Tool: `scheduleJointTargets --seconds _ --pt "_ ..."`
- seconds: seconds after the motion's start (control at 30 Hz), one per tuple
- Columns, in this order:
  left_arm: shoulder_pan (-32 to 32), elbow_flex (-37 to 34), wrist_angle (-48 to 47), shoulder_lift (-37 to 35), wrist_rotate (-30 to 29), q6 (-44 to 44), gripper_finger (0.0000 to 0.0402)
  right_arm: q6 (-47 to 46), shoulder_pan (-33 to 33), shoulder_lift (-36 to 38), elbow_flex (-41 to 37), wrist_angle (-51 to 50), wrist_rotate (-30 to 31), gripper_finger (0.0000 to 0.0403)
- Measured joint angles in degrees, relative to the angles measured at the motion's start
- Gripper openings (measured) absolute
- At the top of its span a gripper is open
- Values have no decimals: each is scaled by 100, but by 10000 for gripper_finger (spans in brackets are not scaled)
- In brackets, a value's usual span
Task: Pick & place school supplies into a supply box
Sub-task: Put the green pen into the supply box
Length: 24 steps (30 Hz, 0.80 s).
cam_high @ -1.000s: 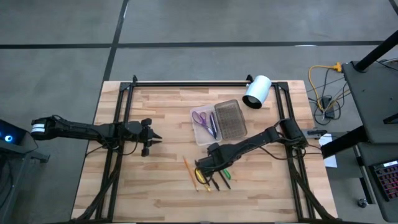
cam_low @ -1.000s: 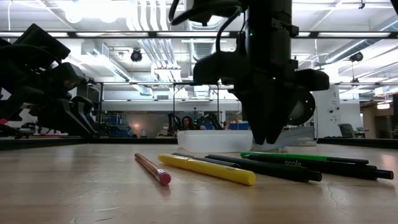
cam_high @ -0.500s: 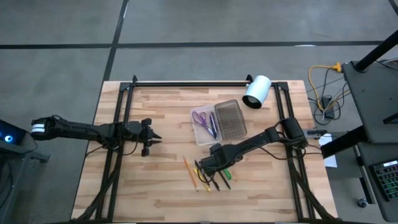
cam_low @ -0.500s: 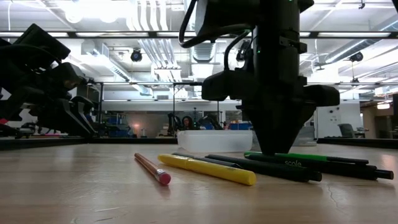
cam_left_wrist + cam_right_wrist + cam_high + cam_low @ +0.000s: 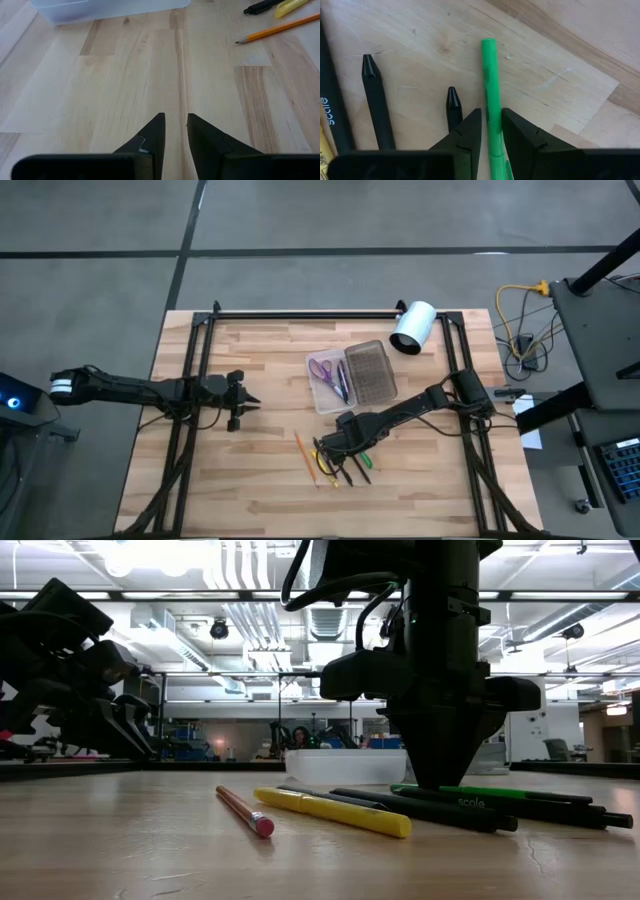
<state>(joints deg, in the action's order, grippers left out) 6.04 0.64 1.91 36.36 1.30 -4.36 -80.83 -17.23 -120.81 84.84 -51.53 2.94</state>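
Right gripper (image 5: 491, 131) closing on a slim green pen (image 5: 489, 80) on the pale wood-grain table (image 5: 250, 350).

Its dark wedge-shaped fingers are on both sides of the smooth pen; the translucent rectangular supply box (image 5: 350, 377) is lying beyond it; the left gripper (image 5: 174, 131), narrowly parted, is hovering well apart.

arms: dark, jointed | right tool (image 5: 490, 131): black wedge fingers

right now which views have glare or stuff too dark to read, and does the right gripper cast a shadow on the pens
Low view: bright ceiling lights wash out the top, and the right gripper is a near-black silhouette against them. Right wrist view: even light, with soft shadows beside the green pen between the fingers. High view: evenly lit, no glare on the table.
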Motion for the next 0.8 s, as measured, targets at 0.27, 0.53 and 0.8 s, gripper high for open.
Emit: scheduleJointTargets --seconds 0.27,0.53,0.8 --pt "0 0 -1 0 1 0 66 -23 0 0 0 1 -25 56" --pt "0 0 -2 1 0 0 67 -74 42 7 2 6 -190 20" --pt "-1 0 -2 0 0 0 66 365 213 50 135 -14 -337 18"
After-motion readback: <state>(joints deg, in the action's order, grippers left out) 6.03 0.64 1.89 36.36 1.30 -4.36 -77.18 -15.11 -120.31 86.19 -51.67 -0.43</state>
